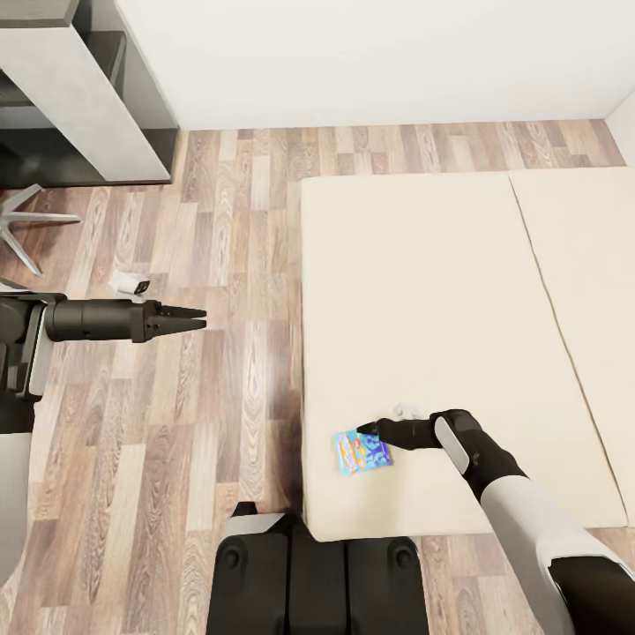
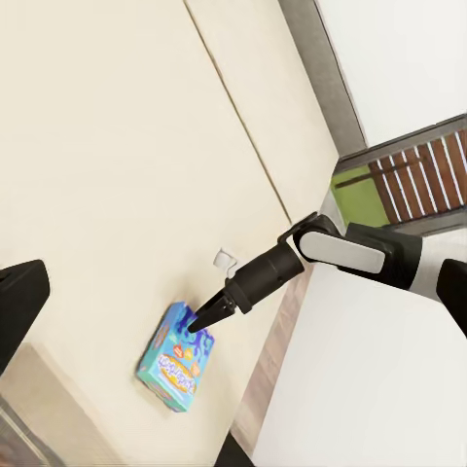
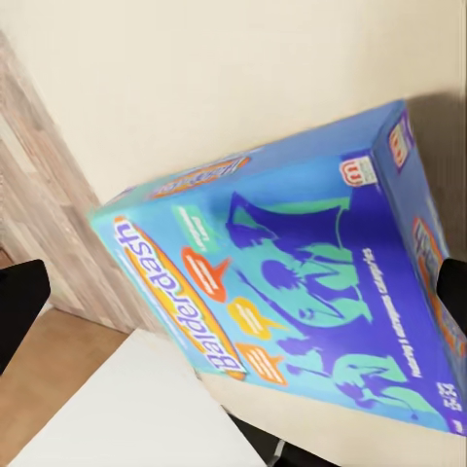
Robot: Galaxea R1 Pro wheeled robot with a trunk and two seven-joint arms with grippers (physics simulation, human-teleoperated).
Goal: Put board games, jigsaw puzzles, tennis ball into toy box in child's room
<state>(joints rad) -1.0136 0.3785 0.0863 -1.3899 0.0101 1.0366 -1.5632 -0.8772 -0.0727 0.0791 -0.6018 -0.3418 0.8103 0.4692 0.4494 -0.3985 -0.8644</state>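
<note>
Blue game [image 1: 362, 451] flat on the bed [image 1: 423, 291], near its corner by the floor [image 1: 176, 423]. Right gripper [image 1: 369, 429] at the box's edge, fingers spread, nothing grasped. Left gripper [image 1: 196, 318] over the planks, released, empty.

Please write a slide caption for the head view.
Right gripper reaches the blue board game near the bed edge; left gripper hovers over the floor.

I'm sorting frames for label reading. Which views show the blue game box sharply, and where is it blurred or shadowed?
Right wrist view: the Balderdash box is close, with soft edges but a readable title. Head view: small, print illegible, beside the right pincer. Left wrist view: small; the pincer's faint shadow falls on its top.
</note>
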